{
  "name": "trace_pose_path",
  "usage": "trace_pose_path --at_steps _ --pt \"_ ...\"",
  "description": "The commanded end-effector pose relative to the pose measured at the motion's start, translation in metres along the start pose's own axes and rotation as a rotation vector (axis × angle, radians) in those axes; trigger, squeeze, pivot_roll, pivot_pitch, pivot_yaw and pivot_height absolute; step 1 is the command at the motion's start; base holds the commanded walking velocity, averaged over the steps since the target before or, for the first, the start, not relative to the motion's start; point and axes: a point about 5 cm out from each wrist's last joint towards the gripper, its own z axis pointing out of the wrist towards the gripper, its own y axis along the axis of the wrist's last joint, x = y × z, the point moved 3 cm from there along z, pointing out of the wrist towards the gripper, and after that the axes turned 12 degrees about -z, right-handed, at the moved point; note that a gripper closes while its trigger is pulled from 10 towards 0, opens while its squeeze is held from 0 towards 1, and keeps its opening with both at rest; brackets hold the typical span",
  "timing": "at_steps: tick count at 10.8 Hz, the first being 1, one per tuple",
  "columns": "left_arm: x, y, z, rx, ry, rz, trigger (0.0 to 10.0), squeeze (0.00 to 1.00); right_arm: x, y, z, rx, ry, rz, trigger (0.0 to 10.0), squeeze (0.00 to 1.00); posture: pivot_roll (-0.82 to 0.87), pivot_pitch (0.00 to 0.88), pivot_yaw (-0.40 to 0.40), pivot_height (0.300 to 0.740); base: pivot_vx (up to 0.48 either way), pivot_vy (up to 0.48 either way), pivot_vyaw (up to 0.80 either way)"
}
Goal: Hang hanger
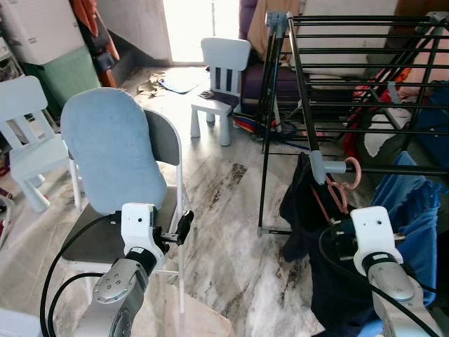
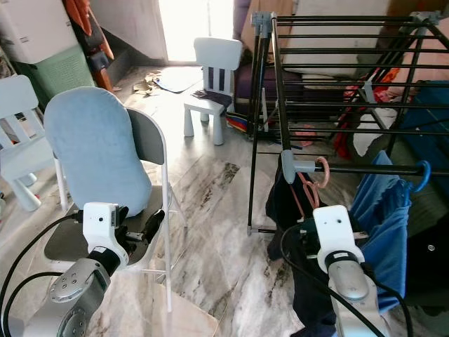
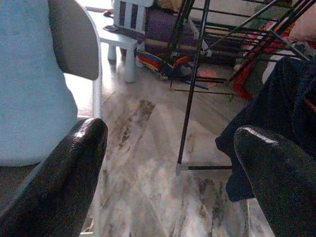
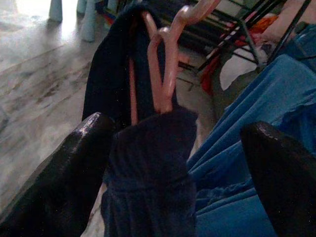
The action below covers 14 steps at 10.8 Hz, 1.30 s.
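Right gripper [image 4: 173, 168] fingers apart around dark garment [image 4: 148, 173], pink hanger [image 4: 165, 64] hooked on rack [image 1: 365, 170]

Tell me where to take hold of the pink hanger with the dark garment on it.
Grip the pink hanger at its bare neck, below the hook and above the dark garment. That part alone is uncovered. Come from the front, where the right end effector already faces it, fingers open.

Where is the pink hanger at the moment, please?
The pink hanger hangs hooked on the drying rack rail ahead on the right, carrying dark clothing, beside the blue garment.
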Motion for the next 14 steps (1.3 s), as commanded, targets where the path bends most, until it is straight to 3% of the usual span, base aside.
trace_pose_path --at_steps 1,4,8,14 --pt "0.001 -0.003 0.001 0.025 -0.006 0.007 10.0 0.00 0.004 -0.006 0.002 0.029 0.025 -0.006 10.0 0.00 -0.24 0.000 0.048 0.740 0.000 0.000 0.00" --pt "0.002 -0.009 0.000 0.071 -0.018 0.016 10.0 0.00 -0.005 -0.011 0.012 0.049 0.028 -0.011 10.0 0.00 -0.24 0.000 0.045 0.740 0.000 0.000 0.00" --pt "0.004 -0.010 0.000 0.079 -0.004 0.042 10.0 0.00 0.005 -0.025 0.014 0.108 0.095 -0.021 10.0 0.00 -0.23 0.000 0.042 0.740 0.000 0.000 0.00" --pt "0.004 -0.011 0.000 0.087 -0.010 0.052 10.0 0.00 0.005 -0.038 0.021 0.156 0.115 -0.002 10.0 0.00 -0.23 0.000 0.043 0.740 0.000 0.000 0.00"
